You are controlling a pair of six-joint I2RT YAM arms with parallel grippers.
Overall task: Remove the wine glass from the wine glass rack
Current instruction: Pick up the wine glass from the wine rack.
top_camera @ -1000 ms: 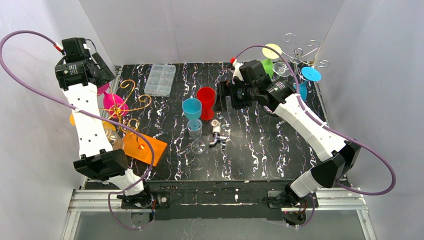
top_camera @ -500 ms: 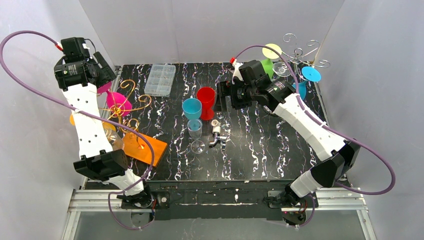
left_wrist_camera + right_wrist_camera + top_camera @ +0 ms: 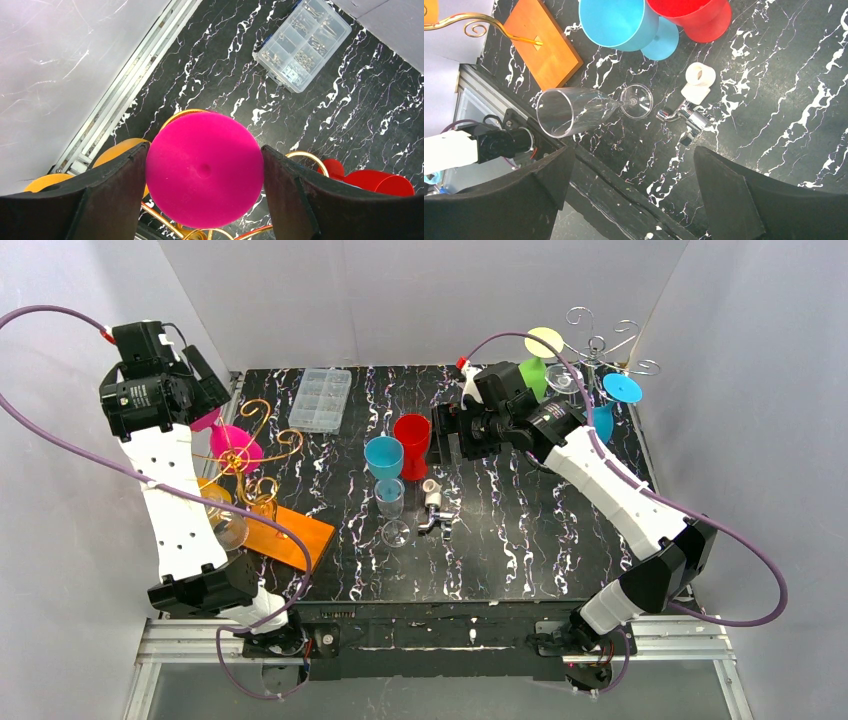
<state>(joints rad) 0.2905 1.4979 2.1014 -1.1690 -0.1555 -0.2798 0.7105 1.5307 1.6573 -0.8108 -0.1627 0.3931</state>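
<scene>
A pink wine glass (image 3: 236, 447) hangs foot-up among the curled arms of the gold wire rack (image 3: 268, 429), which stands on an orange wooden base (image 3: 297, 536). My left gripper (image 3: 206, 410) is shut on the glass's round foot. In the left wrist view the pink foot (image 3: 205, 170) fills the gap, touching both fingers (image 3: 115, 185), with gold rack wire (image 3: 302, 155) below it. I cannot tell whether the stem is still in the wire. My right gripper (image 3: 447, 435) is open and empty above the table's middle; its wrist view (image 3: 634, 150) shows only table between the fingers.
An orange glass (image 3: 117, 152) and a clear glass (image 3: 228, 527) sit by the gold rack. Blue (image 3: 383, 456), red (image 3: 411, 435) and clear (image 3: 391, 502) glasses, a chrome fitting (image 3: 435, 510) and a parts box (image 3: 321, 399) are on the table. A silver rack (image 3: 598, 345) with glasses stands at the back right.
My left arm has shifted slightly left, keeping its hold on the pink glass's foot. My right gripper has barely moved, still open.
</scene>
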